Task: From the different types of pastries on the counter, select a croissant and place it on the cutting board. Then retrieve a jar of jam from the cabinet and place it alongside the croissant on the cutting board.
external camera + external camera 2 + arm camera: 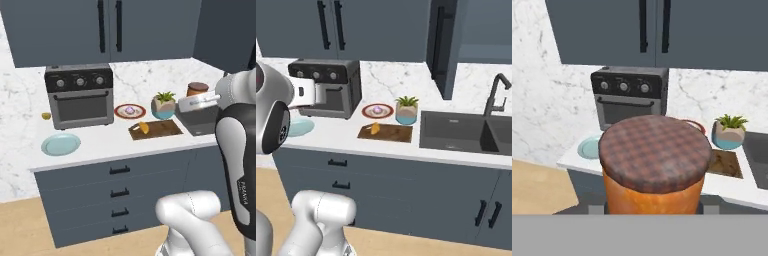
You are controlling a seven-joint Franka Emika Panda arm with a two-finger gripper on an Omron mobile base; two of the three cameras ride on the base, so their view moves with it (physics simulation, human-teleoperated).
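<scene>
- I am seeing the jar of jam sitting close up in the hand view, checked brown lid toward the camera; the gripper is holding it, with its fingertips hidden behind the jar.
- The croissant is lying on the cutting board, beside the potted plant.
- The purple cupcake is resting on a red-rimmed plate, next to the toaster oven.

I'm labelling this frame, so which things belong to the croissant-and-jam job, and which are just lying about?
Job:
- croissant, lying on the cutting board
- jar of jam, held in the gripper
- cabinet, doors closed

Lying about:
- toaster oven
- purple-frosted cupcake on its plate
- potted plant
- light blue plate
- sink
</scene>
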